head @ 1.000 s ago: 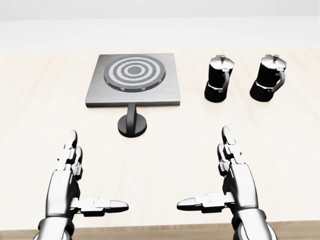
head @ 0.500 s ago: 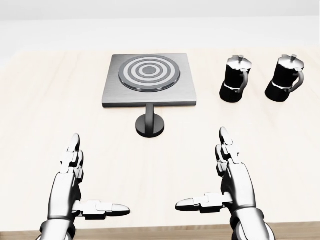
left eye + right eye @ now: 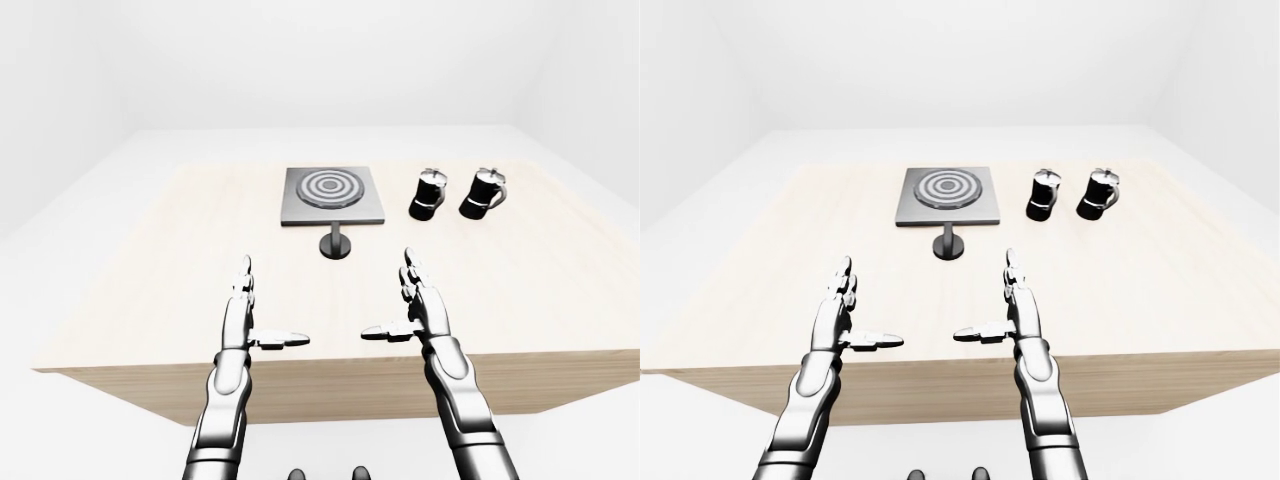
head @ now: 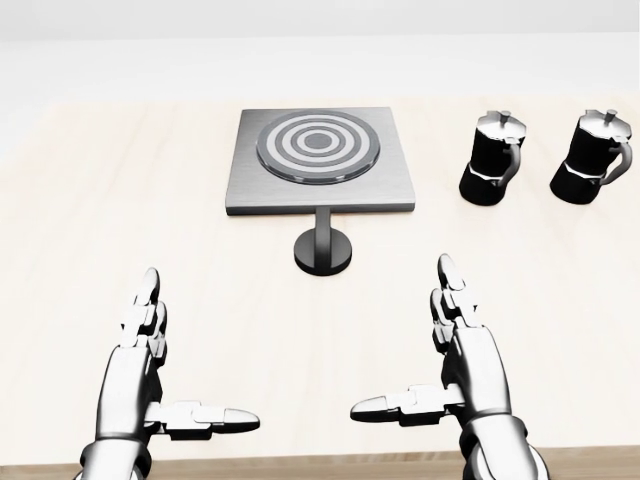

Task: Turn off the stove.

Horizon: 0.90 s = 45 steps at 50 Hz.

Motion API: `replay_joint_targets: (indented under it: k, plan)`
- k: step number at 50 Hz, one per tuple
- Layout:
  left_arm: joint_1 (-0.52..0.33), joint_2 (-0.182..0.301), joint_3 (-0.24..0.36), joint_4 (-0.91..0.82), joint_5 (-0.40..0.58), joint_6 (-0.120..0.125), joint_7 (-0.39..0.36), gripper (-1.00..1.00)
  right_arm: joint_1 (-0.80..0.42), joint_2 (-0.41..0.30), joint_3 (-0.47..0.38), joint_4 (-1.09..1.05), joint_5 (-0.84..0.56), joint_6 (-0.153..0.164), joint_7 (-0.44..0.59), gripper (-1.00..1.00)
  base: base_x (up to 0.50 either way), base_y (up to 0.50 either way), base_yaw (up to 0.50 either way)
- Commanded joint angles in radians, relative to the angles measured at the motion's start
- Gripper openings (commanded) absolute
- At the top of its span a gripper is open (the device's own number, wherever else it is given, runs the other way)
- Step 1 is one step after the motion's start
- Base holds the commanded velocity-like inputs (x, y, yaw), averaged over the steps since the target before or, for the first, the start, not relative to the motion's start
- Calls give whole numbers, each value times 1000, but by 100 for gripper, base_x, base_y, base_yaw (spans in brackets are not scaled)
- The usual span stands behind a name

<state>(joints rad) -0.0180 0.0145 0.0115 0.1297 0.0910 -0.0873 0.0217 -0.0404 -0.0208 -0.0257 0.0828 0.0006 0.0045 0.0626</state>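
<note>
Compared with the earlier head views, the whole picture has slid to the right: the stove, its knob and both pots all sit further right than before, while the hands keep the same places, so the camera has moved leftward rather than the things.

A pale wooden table (image 4: 90, 200) fills the head view. The stove (image 4: 320, 165), a square grey plate with a ringed burner, lies at the far middle of the table. Its dark round knob (image 4: 322, 248) sits just on the near side of the plate, joined to it by a short stem. To the right of the stove stand two black moka pots, the nearer-to-stove pot (image 4: 493, 158) and the far-right pot (image 4: 592, 155), side by side and apart from each other.

The left hand (image 4: 140, 385) and right hand (image 4: 465, 370) hover over the near edge of the table, well apart from the knob. Each has its fingers straight and spread, thumb pointing inward, gripping nothing.

The far-right pot nearly touches the head view's right edge. Both forearms are cut off at the bottom. Whether the burner is lit cannot be made out.
</note>
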Motion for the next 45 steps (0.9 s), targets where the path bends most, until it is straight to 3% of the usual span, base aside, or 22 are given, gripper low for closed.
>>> replay_joint_targets:
  k: [1,16,18,33,36,38,45]
  plan:
    - [3,-1,-1,-5,1,0,1,100,0,1,3,-6,-6,8,-2,100,1,9,0]
    - [4,-1,-1,-5,2,0,1,100,-4,-1,5,11,-9,-10,10,100,0,1,0]
    - [-1,-1,0,5,3,0,2,100,-4,0,6,4,-11,-1,9,100,9,0,0]
    - [9,-2,-5,-18,9,0,4,100,-2,0,7,-11,-16,7,9,100,36,0,0]
    - [6,-2,-4,-13,7,0,5,100,-5,0,5,6,-15,-5,11,100,38,0,0]
    - [4,-2,-4,-6,8,0,6,100,-4,1,6,-7,-16,8,8,100,36,0,0]
    - [3,-2,-3,-7,7,0,6,100,-7,1,2,2,-14,9,0,100,25,0,0]
